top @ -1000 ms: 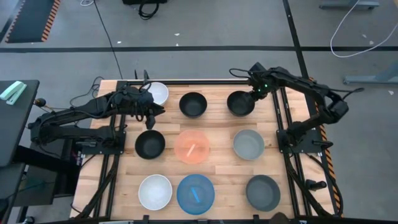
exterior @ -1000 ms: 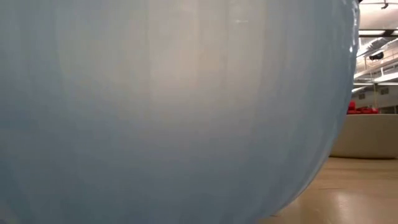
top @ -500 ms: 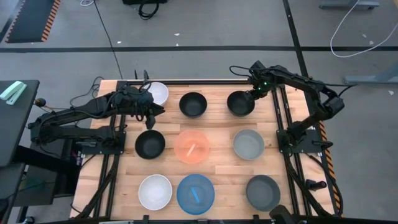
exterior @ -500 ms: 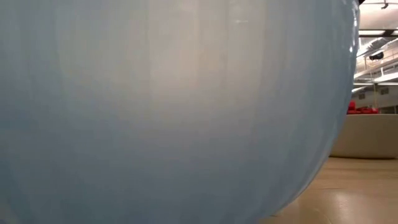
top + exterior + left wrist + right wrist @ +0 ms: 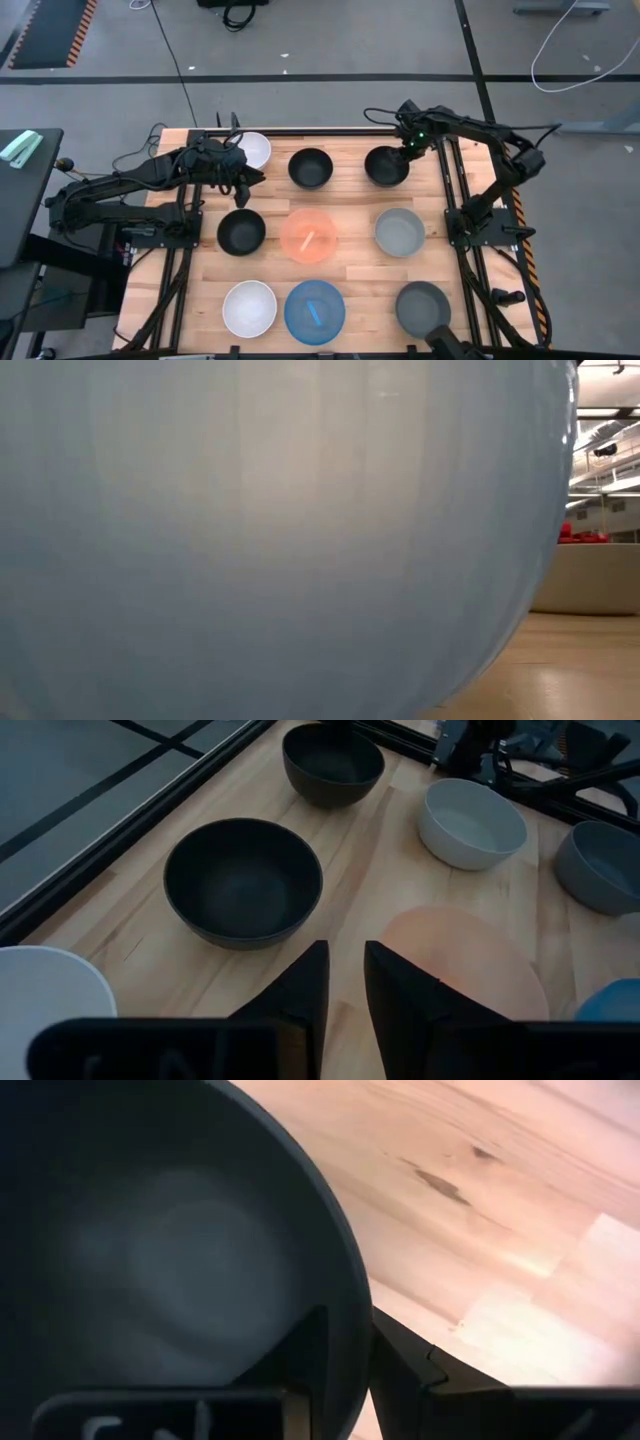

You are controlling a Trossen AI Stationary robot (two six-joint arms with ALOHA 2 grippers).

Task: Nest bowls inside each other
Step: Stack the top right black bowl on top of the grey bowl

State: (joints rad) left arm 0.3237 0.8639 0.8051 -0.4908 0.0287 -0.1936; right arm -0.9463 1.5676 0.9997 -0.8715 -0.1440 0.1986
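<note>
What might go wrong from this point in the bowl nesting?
The right end effector straddles only the rim of a black bowl at the table's far right corner, so the bowl may tilt or slip when lifted. The left end effector hangs empty near the white bowl; descending, it could nudge that one or the black bowl below.

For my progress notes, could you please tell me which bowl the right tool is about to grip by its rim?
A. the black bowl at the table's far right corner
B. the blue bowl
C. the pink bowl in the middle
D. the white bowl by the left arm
A: the right wrist view shows the right tool with one finger inside and one outside the rim of the black bowl, at the far right corner in the high view.
</note>
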